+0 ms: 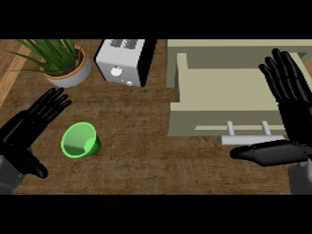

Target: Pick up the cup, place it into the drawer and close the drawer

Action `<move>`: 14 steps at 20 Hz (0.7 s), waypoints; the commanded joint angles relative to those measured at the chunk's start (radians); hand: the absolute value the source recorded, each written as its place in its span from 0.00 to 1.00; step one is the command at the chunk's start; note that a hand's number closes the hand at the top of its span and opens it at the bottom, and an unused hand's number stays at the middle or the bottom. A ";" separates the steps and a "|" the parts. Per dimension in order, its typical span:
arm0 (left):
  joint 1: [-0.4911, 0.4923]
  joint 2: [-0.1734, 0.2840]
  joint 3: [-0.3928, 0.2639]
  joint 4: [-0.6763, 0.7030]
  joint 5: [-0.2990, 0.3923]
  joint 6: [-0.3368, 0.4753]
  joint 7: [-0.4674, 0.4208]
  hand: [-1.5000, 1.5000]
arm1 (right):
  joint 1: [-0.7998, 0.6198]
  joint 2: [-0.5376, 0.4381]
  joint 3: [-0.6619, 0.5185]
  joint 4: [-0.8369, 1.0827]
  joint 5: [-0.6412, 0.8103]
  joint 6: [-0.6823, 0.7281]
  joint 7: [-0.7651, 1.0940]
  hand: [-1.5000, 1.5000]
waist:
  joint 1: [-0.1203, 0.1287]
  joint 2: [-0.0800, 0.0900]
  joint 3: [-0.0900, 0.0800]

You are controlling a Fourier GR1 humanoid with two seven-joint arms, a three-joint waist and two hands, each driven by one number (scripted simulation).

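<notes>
Both robot hands, left (pixel 30 125) and right (pixel 297 107), held released | green cup (pixel 81 140) upright near worktop's left edge | drawer (pixel 229 98) pulled out

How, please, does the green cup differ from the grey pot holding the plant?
The green cup stands upright, mouth toward the view, and holds nothing; the grey pot stands upright holding the green plant. The cup sits nearer the left hand. Both rest on the counter.
</notes>
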 commanded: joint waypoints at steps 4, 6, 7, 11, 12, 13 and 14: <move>0.004 -0.036 -0.034 0.245 -0.274 0.042 -0.299 0.00 | -0.029 -0.008 -0.015 -0.035 -0.014 0.008 0.047 0.00 | -0.003 0.000 -0.001; -0.080 0.016 -0.014 0.406 -0.290 0.010 -0.344 0.00 | 0.015 -0.012 -0.007 -0.042 -0.001 0.031 0.008 0.00 | -0.007 0.000 -0.001; -0.120 -0.007 -0.020 0.440 -0.311 0.041 -0.379 0.00 | -0.012 -0.017 -0.034 -0.013 -0.014 0.027 0.023 0.00 | -0.005 0.000 0.000; -0.226 -0.002 -0.031 0.598 -0.361 0.096 -0.432 0.00 | -0.039 0.041 0.022 0.052 0.059 -0.014 -0.045 0.00 | -0.010 0.004 -0.001; -0.158 0.000 -0.048 0.624 -0.391 0.091 -0.540 0.00 | -0.008 -0.007 -0.036 0.020 -0.016 0.036 -0.018 0.00 | -0.013 0.004 -0.001; -0.159 0.010 -0.057 0.656 -0.412 0.105 -0.581 0.00 | -0.118 -0.037 -0.064 0.026 -0.050 0.029 0.079 0.00 | -0.015 0.006 -0.003; -0.168 0.026 -0.067 0.661 -0.423 0.090 -0.602 0.00 | -0.092 -0.013 -0.047 0.041 -0.018 0.015 0.028 0.00 | -0.011 0.004 -0.002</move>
